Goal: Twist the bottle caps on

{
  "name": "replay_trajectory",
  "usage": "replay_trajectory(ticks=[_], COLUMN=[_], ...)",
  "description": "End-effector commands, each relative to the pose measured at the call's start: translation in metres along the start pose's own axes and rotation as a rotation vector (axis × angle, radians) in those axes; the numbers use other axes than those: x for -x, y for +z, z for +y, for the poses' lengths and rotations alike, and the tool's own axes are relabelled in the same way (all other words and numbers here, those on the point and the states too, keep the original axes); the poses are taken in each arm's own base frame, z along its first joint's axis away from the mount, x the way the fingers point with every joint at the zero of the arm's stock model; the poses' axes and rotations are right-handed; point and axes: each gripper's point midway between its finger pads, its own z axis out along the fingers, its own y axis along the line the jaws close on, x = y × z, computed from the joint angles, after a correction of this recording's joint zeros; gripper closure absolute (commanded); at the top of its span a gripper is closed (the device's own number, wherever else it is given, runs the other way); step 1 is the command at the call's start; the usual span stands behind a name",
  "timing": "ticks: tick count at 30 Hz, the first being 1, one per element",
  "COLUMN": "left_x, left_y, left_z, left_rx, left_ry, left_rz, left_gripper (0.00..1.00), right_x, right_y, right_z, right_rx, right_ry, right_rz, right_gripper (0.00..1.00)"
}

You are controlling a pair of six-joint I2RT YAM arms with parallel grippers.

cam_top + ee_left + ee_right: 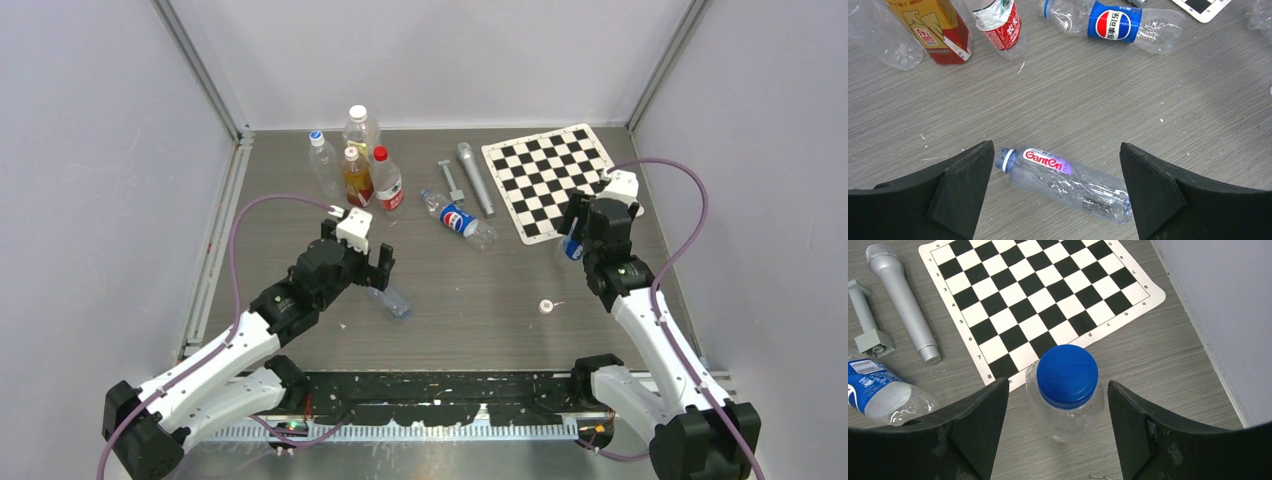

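A blue cap (1067, 375) sits on an upright clear bottle (1068, 420) at the chessboard's near corner. My right gripper (1058, 386) is open around it, with a gap on each side. From above, that bottle (572, 247) stands just under the right gripper (580, 232). A clear Ganten bottle (1068, 182) lies on the table between the fingers of my open left gripper (1057, 152), its neck (1005, 160) close to the left finger. A Pepsi-labelled bottle (458, 218) lies in the middle of the table. A loose white cap (546, 306) rests on the table left of the right arm.
At the back left stand a clear bottle with a blue cap (322, 160), a clear bottle with a white cap (360, 126), an amber-liquid bottle (357, 176) and a red-capped bottle (387, 182). A grey microphone (475, 178), a grey tool (452, 181) and a chessboard (548, 178) lie at the back.
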Motion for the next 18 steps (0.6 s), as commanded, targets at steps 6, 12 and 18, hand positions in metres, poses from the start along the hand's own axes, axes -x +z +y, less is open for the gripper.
replay_trajectory(ticks=[6, 12, 18], left_x=[0.018, 0.018, 0.018], left_y=[0.004, 0.004, 0.001], left_z=[-0.003, -0.003, -0.008], left_rx=[-0.012, -0.011, -0.038], left_ry=[-0.013, -0.013, -0.039], left_rz=[-0.061, -0.058, -0.054], left_gripper=[0.00, 0.00, 0.00], right_x=[0.023, 0.031, 0.048], right_y=[-0.010, -0.017, -0.036], right_z=[-0.007, -0.013, -0.022], right_rx=[-0.026, -0.049, -0.074], right_ry=[0.042, 0.052, 0.089], right_rz=[-0.074, -0.083, -0.113], right_gripper=[0.15, 0.08, 0.02])
